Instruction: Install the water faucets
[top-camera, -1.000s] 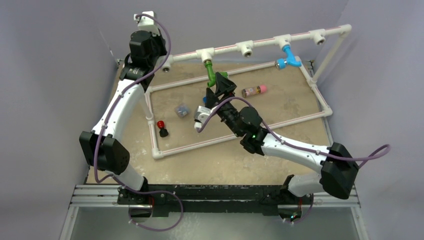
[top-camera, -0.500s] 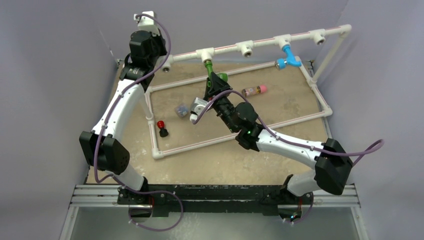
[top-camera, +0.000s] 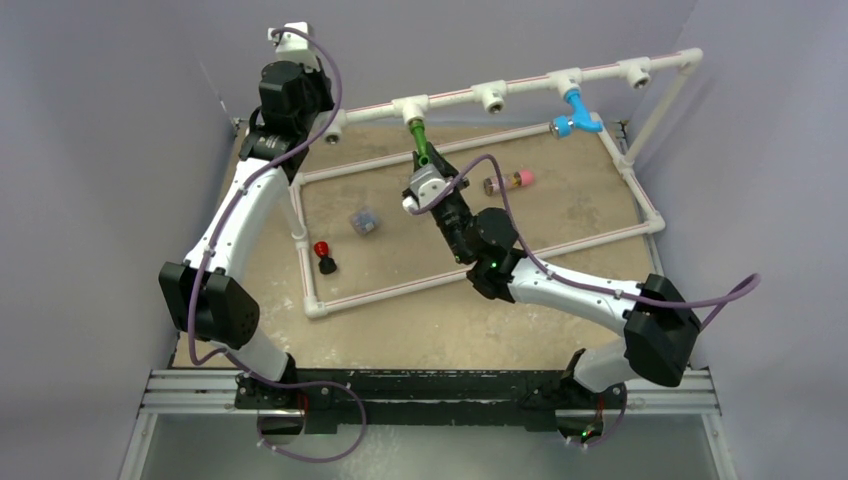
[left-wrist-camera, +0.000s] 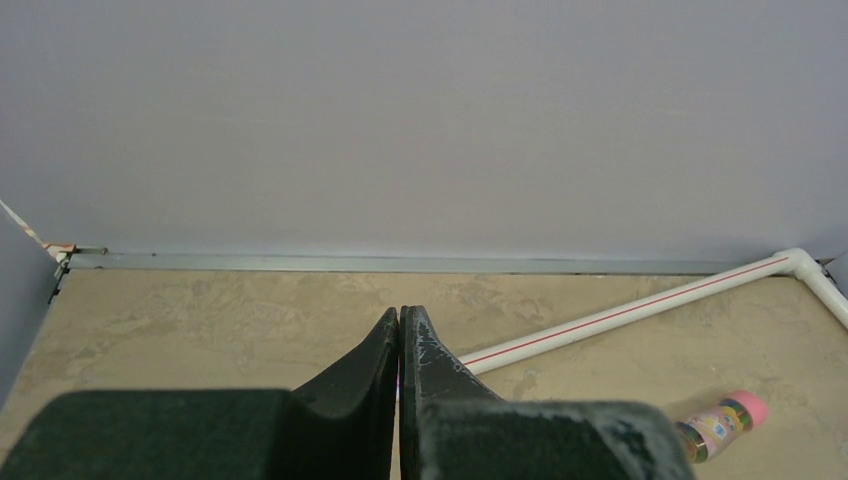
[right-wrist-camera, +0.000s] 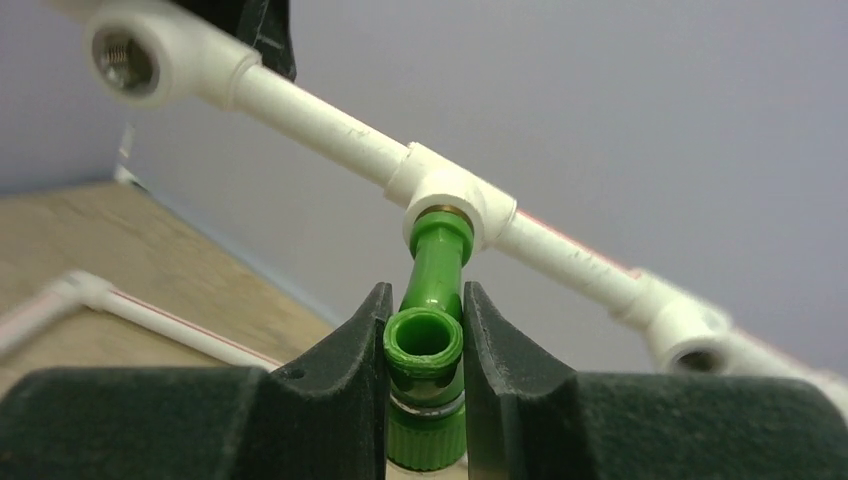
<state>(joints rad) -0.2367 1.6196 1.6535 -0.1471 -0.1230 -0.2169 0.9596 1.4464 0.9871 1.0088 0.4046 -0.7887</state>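
The green faucet (right-wrist-camera: 437, 262) hangs from a white T-fitting (right-wrist-camera: 450, 195) on the raised pipe (right-wrist-camera: 320, 120), clamped between the right fingers (right-wrist-camera: 345, 370) | left fingers (left-wrist-camera: 370, 370) pressed together, empty | blue faucet (top-camera: 580, 112) mounted farther right.

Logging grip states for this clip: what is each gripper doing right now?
Left gripper: closed, holding nothing.
Right gripper: closed on the green faucet, whose stem enters the white T-fitting.
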